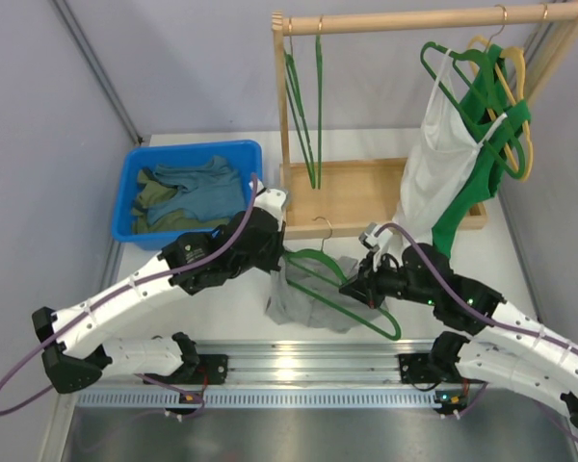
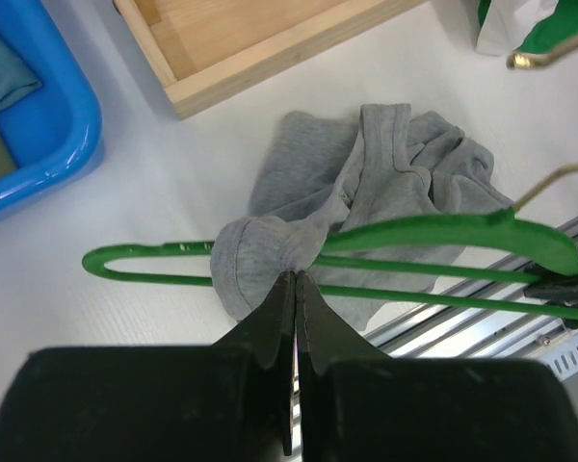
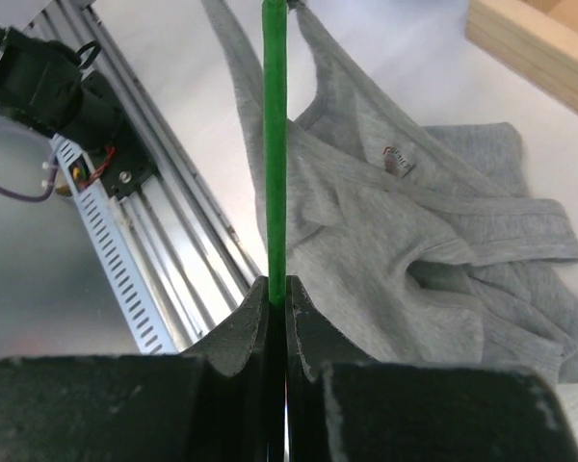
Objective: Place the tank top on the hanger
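2 holds — tank top edge, hanger rail

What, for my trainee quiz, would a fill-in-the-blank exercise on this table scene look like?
The left gripper is ____ on the light grey jersey tank top.
The right gripper holds the thin wire-like hanger, coloured ____.
Teal and olive clothes lie in the ____ plastic bin.
Missing words: shut; green; blue.
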Motion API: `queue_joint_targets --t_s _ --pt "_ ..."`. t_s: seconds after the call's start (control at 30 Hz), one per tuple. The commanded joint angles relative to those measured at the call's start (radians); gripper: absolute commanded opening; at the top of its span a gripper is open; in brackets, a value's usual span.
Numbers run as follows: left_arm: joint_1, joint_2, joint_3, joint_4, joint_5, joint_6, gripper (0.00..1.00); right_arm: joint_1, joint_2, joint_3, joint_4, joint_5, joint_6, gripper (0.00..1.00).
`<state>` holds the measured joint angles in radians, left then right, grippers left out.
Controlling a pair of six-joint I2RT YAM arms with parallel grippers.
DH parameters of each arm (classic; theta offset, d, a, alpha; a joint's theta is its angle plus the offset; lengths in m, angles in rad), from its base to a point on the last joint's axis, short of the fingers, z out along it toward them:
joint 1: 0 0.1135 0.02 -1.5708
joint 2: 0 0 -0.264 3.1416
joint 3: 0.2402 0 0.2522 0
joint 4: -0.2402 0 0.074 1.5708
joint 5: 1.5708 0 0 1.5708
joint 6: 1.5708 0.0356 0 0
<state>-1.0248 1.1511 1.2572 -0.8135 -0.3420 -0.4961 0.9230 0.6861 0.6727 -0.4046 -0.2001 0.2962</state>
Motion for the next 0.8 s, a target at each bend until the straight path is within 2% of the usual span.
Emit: queue_joint_targets --t_s 0.0,0.2,0.3,0.47,0.77 --pt "-0.004 -0.034 0.045 -0.019 0.001 0.001 0.00 0.016 -0.023 0.004 0.124 0.095 -0.015 0.00" --pt "-0.008 -0.039 0.024 -0.029 0.011 0.001 0.00 0.016 -0.022 0.042 0.128 0.094 -0.046 0.00" --pt "-0.009 -0.045 0.027 -0.036 -0.053 -0.016 0.00 0.019 0.018 0.068 0.121 0.042 -0.062 0.00" --pt "-0.009 -0.063 0.033 -0.039 -0.186 -0.029 0.07 0.059 0.009 0.051 0.135 0.031 -0.051 0.00" --pt "-0.009 -0.088 -0.025 0.069 -0.060 0.031 0.17 0.073 0.009 0.031 0.167 0.037 -0.045 0.00"
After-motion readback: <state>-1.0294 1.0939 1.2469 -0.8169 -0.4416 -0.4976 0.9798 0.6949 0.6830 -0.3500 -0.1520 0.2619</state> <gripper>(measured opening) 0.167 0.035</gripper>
